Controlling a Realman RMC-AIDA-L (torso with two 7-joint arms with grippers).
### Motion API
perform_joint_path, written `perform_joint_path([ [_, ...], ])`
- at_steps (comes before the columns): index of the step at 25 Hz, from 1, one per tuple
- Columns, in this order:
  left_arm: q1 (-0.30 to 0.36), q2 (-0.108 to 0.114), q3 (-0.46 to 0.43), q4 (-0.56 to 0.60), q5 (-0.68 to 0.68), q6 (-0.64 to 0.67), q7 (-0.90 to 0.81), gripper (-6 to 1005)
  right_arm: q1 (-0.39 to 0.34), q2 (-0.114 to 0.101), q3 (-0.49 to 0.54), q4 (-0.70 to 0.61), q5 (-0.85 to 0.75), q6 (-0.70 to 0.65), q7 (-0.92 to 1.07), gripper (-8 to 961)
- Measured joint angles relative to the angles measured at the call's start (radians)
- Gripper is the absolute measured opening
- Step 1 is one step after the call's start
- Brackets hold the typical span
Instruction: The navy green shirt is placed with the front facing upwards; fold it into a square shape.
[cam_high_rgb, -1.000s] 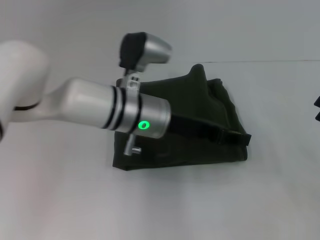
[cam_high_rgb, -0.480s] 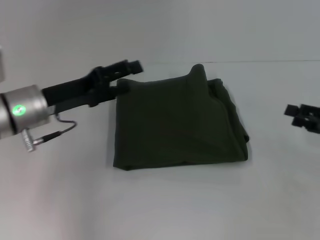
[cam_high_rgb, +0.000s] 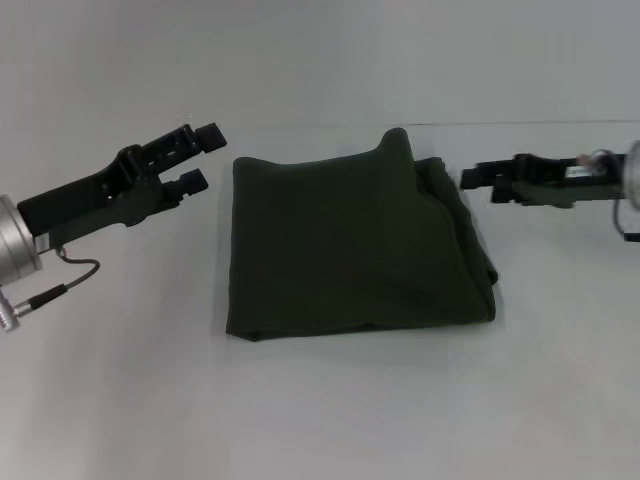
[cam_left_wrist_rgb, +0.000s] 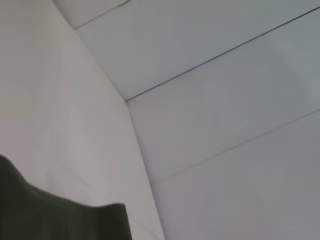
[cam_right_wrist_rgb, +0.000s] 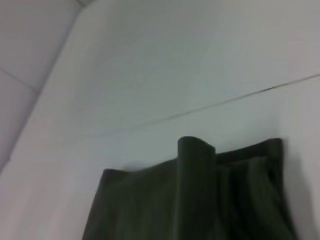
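The navy green shirt (cam_high_rgb: 355, 245) lies folded into a thick, roughly square bundle at the middle of the white worktop (cam_high_rgb: 330, 410). Its left and near edges run fairly straight. Along the right side the stacked layers show as loose, uneven folds, and at the far edge a small hump of cloth sticks up above the rest. No print or label shows on the upward face; it is plain dark olive cloth.

The left pincer (cam_high_rgb: 197, 156) hangs above the worktop just to the left of the shirt's far left corner, apart from the cloth. Its two black fingers point right toward the shirt, spread with a clear gap between them and nothing in that gap.

The right pincer (cam_high_rgb: 473, 181) hangs just to the right of the shirt's far right part, pointing left toward it and not touching it. It holds nothing; whether its fingers are spread or pressed together cannot be told.

In the left wrist view only a dark corner of the shirt (cam_left_wrist_rgb: 55, 215) shows against the pale surface. In the right wrist view the shirt's far edge (cam_right_wrist_rgb: 200, 195) appears with the raised hump of cloth standing over it.
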Motion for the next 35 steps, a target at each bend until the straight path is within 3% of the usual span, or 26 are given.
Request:
perform_joint_path([
  [4,-0.004,0.004,-0.025,0.0,-0.004,0.001,0.011,950,0.033,0.022,-0.101,0.002,-0.002,0.057,0.073,676],
  [9,-0.007,0.005,-0.037,-0.001,-0.005,0.007,0.023,950,0.044,0.035,-0.16,0.005,-0.003,0.083,0.114,675],
  [25,-0.008,-0.004,-0.048,-0.02,-0.022,0.003,0.051,950,0.069,0.075,-0.192,0.042,0.006,0.181,0.089,674],
  [30,-0.009,-0.002,-0.049,-0.036,-0.03,-0.006,0.059,950,0.06,0.076,-0.188,0.024,0.041,0.146,0.076,673],
  [35,-0.01,-0.001,-0.05,-0.037,-0.032,-0.008,0.06,950,-0.023,0.063,-0.177,-0.068,0.239,0.011,-0.016,671],
])
